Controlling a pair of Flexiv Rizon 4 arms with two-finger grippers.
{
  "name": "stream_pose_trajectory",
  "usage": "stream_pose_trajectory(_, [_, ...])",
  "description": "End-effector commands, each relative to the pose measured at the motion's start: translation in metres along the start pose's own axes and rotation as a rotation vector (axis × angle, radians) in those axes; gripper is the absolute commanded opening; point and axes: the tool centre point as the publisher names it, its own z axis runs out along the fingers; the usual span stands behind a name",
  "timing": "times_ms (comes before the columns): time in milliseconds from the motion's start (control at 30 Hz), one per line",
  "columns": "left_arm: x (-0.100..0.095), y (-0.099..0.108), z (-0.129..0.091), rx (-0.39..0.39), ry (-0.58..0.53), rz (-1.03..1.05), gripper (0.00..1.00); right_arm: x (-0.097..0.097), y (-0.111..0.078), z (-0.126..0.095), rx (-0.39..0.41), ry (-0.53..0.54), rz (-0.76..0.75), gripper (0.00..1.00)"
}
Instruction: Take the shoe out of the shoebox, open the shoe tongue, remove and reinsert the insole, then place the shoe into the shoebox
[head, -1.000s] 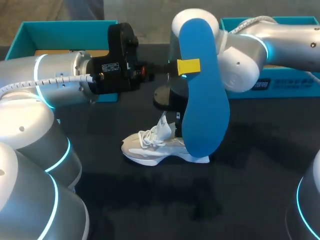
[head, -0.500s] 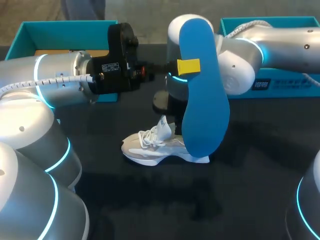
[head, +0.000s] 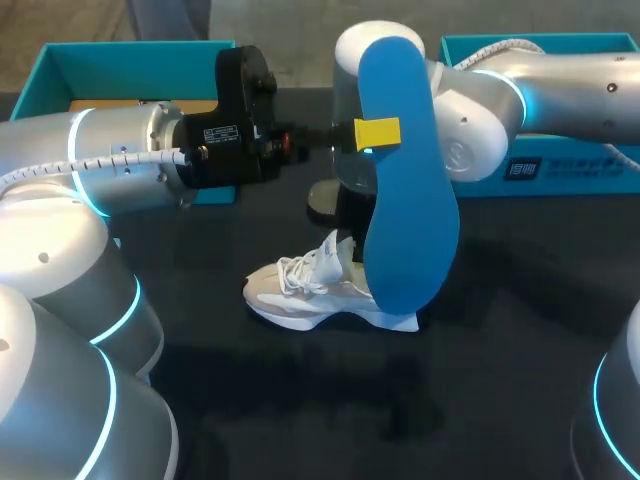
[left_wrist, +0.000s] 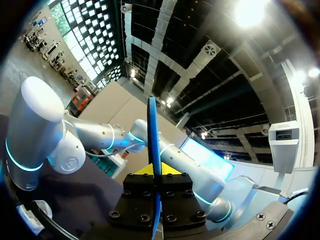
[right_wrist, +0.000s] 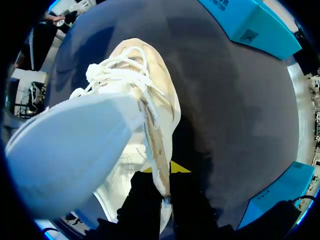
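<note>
The light, soft shoe (head: 310, 295) sits on the counter (head: 520, 300), its thin collar edge pinched by the right claw (right_wrist: 162, 192), and high above it the left claw (head: 377, 132) nips the probably floppy blue insole (head: 405, 200) upright, above its middle.

You're working over a dark table (head: 500, 330). Near its middle, a white shoe (head: 300, 295) stands on its sole, toe toward your left. Along the far edge sit an open teal shoebox (head: 60, 70) at the left and a second teal box (head: 560, 175) at the right, well apart.
</note>
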Motion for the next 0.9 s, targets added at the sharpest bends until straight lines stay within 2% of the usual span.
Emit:
stream_pose_trajectory(33, [0.0, 0.0, 0.003, 0.003, 0.0, 0.001, 0.0, -0.002, 0.005, -0.013, 0.037, 0.023, 0.043, 0.0])
stream_pose_trajectory(167, [0.0, 0.0, 0.003, 0.003, 0.0, 0.001, 0.0, 0.0, 0.006, -0.021, 0.067, 0.057, 0.127, 0.0])
stream_pose_trajectory(267, [0.0, 0.0, 0.003, 0.003, 0.0, 0.001, 0.0, 0.001, 0.005, -0.026, 0.054, 0.091, 0.208, 0.0])
stream_pose_trajectory(367, [0.0, 0.0, 0.003, 0.003, 0.0, 0.001, 0.0, 0.0, 0.004, -0.029, 0.006, 0.13, 0.303, 0.0])
stream_pose_trajectory(600, [0.0, 0.0, 0.003, 0.003, 0.0, 0.001, 0.0, -0.005, -0.001, -0.05, -0.091, 0.132, 0.517, 0.0])
stream_pose_trajectory(767, [0.0, 0.0, 0.003, 0.003, 0.0, 0.001, 0.0, -0.003, -0.002, -0.062, -0.127, 0.138, 0.666, 0.0])
stream_pose_trajectory(900, [0.0, 0.0, 0.003, 0.003, 0.0, 0.001, 0.0, 0.0, -0.001, -0.062, -0.139, 0.152, 0.751, 0.0])
